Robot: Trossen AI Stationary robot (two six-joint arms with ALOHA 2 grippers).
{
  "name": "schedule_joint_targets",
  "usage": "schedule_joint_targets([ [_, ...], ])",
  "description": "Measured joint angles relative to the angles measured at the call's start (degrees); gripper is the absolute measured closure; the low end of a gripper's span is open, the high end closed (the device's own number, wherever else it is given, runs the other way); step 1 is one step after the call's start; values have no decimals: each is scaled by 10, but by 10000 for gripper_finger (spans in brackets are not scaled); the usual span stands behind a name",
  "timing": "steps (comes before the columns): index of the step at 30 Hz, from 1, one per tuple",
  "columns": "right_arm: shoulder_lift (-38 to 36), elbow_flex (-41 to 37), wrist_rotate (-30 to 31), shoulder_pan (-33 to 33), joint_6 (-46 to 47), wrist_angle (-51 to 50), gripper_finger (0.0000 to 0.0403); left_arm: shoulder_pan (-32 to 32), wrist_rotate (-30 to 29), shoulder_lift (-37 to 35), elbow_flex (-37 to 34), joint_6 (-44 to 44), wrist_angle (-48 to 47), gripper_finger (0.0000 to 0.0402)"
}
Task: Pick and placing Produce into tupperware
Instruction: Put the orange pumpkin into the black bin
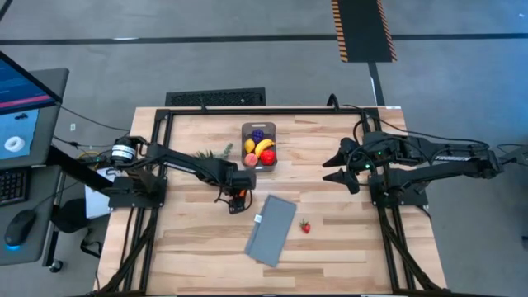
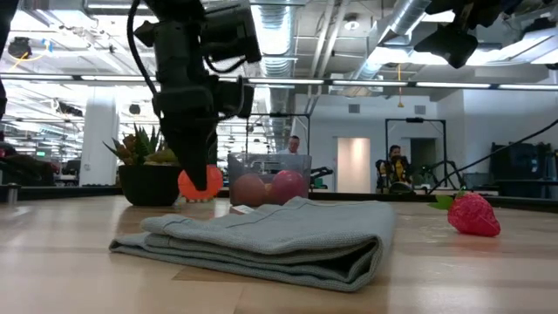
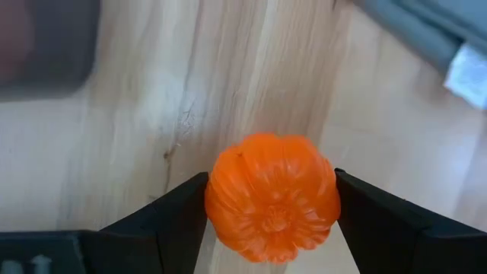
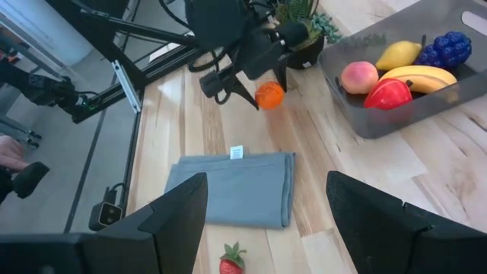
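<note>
An orange toy fruit sits between the fingers of my left gripper, at mid-table just left of the grey cloth. The tupperware stands at the far middle and holds a lemon, grapes, a banana, a peach and a red piece. A tiny strawberry lies on the wood right of the cloth. My right gripper hangs open high over the table's right side, touching nothing. My left gripper pinches the orange fruit's two opposite round sides between its two fingers. The fingers come from above, pointing steeply down. The fruit sits at the fingertips, low over the table; whether it rests on the wood I cannot tell.
A folded grey cloth lies near mid-table, just right of the left gripper. A potted plant with spiky leaves stands behind the left arm, left of the tupperware. Bare wood lies along the near edge and between cloth and tub.
</note>
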Motion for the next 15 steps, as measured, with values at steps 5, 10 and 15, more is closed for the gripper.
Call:
schedule_joint_targets([
  [5, 0, 0, 0, 0, 0, 0, 112, 5, -3, -36, 0, -6, 3, 148],
  [10, 0, 0, 0, 0, 0, 0, 112, 11, -20, -80, 0, -9, 23, 157],
  [15, 0, 0, 0, 0, 0, 0, 112, 26, -48, -121, 0, -10, 49, 154],
])
